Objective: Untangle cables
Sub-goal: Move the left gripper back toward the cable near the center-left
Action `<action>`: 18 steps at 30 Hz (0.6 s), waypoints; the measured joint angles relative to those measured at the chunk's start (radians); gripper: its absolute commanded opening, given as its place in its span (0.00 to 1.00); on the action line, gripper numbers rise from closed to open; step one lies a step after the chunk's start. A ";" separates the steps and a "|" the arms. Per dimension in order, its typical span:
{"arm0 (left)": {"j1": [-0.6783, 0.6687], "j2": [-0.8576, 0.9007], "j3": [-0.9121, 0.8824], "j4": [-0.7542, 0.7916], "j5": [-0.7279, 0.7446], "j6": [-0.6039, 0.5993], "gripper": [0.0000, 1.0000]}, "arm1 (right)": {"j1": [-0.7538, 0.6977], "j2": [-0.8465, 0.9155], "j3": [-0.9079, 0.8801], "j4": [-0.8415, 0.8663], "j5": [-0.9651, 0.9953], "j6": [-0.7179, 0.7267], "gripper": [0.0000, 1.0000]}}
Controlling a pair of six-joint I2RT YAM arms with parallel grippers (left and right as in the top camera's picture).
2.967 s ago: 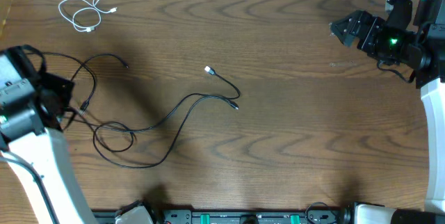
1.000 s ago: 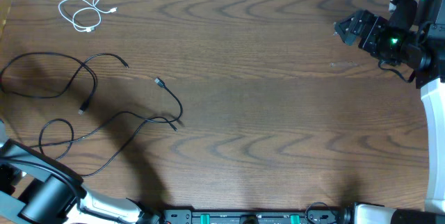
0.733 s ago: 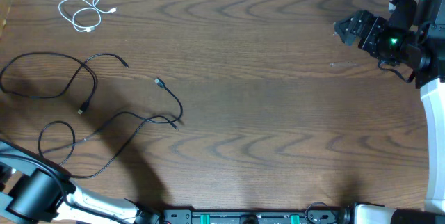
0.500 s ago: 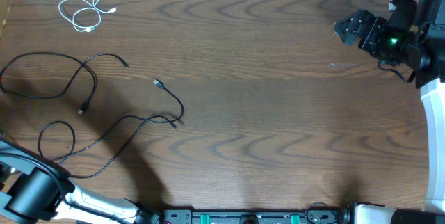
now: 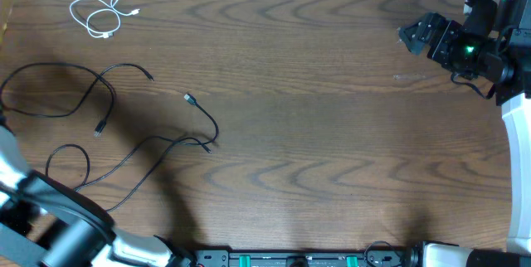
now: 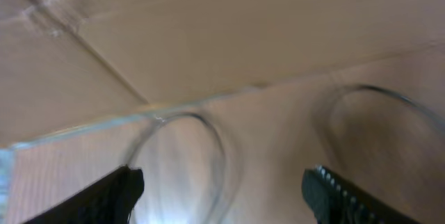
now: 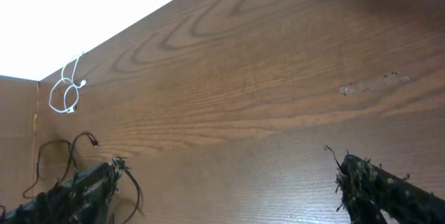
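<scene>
Toward the left of the table (image 5: 332, 134), black cables (image 5: 158, 138) lie looped and crossing, white cable (image 5: 98, 18) apart — left gripper (image 6: 222, 189) and right gripper (image 7: 229, 182) gape empty; pinching two strands together could tighten the tangle.

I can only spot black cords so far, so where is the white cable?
In the overhead view, the white cable lies loosely coiled at the far left corner of the table, apart from the black cables lying nearer the front.
</scene>
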 measured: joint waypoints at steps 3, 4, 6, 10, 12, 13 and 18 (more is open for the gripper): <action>-0.058 -0.086 0.007 -0.150 0.196 -0.058 0.79 | 0.000 0.000 0.000 -0.005 0.000 0.000 0.99; -0.078 -0.099 0.010 -0.196 0.276 -0.074 0.79 | 0.001 0.000 0.000 -0.005 0.000 0.000 0.99; -0.123 -0.103 0.012 -0.281 0.438 -0.100 0.79 | 0.003 0.001 0.000 -0.010 0.000 0.000 0.99; -0.238 -0.067 -0.002 -0.388 0.628 -0.126 0.79 | 0.022 0.017 0.000 -0.021 0.003 -0.001 0.99; -0.314 -0.039 -0.016 -0.433 0.662 -0.128 0.78 | 0.027 0.027 0.000 -0.026 0.003 -0.001 0.99; -0.349 -0.023 -0.022 -0.453 0.663 -0.129 0.78 | 0.029 0.036 0.000 -0.031 0.003 -0.002 0.99; -0.473 0.033 -0.026 -0.540 0.611 -0.155 0.80 | 0.033 0.063 0.000 -0.056 0.004 -0.002 0.99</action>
